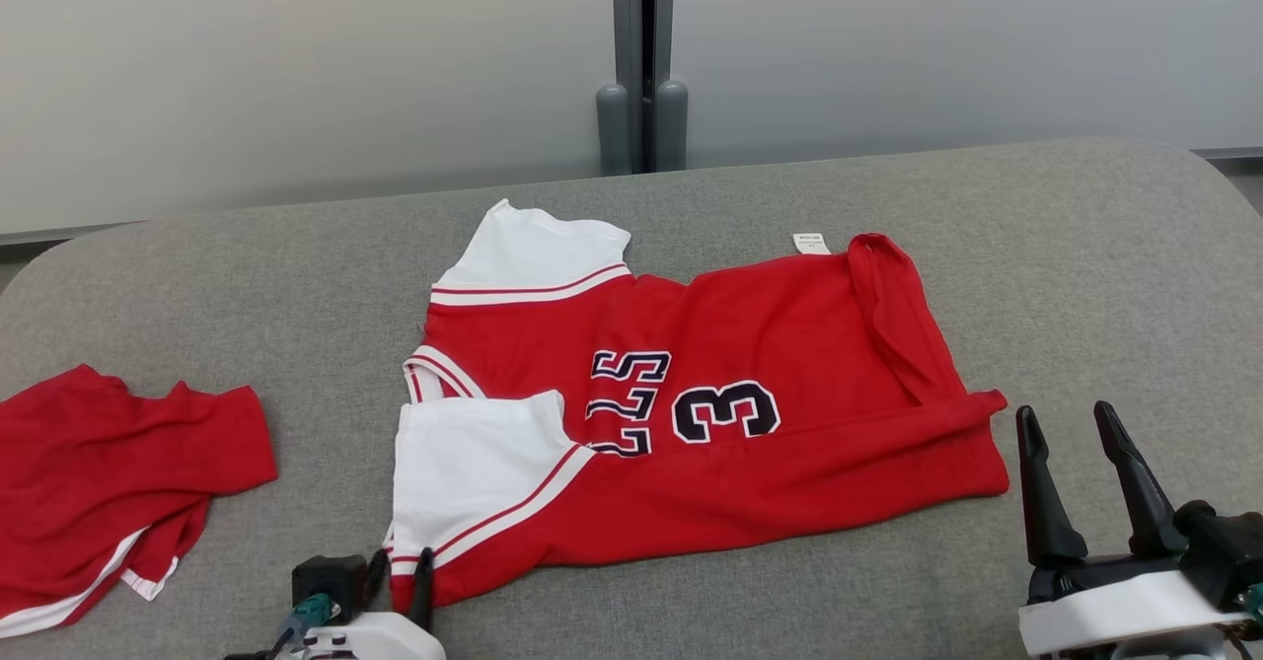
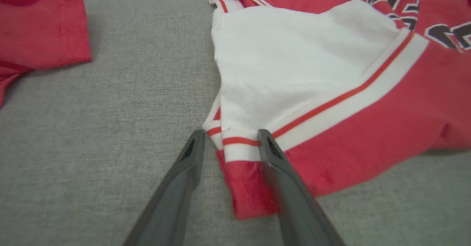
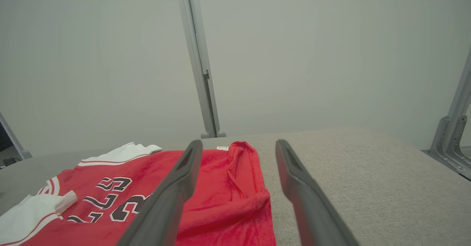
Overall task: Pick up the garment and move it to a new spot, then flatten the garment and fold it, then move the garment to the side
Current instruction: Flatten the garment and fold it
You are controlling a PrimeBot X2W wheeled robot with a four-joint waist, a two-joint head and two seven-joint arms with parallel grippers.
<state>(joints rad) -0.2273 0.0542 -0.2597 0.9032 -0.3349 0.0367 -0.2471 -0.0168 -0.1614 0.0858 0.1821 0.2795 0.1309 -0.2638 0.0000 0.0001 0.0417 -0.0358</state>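
Note:
The garment (image 1: 750, 423) is a red jersey with white sleeves and dark lettering, lying mostly spread in the middle of the grey table (image 1: 1085, 246), its right side folded over itself. My left gripper (image 1: 403, 563) is at the jersey's near left corner. In the left wrist view the garment (image 2: 331, 73) has its striped sleeve hem between the spread fingers of the left gripper (image 2: 230, 137), which is open. My right gripper (image 1: 1066, 418) is open just off the jersey's right end. In the right wrist view the right gripper (image 3: 239, 145) has nothing between its fingers, with the garment (image 3: 220, 187) below.
A second red cloth (image 1: 99, 482) with white trim lies bunched at the table's left edge, also seen in the left wrist view as red cloth (image 2: 36, 25). A pale wall with a grey post (image 1: 641, 98) stands behind the table. Bare grey surface stretches right of the jersey.

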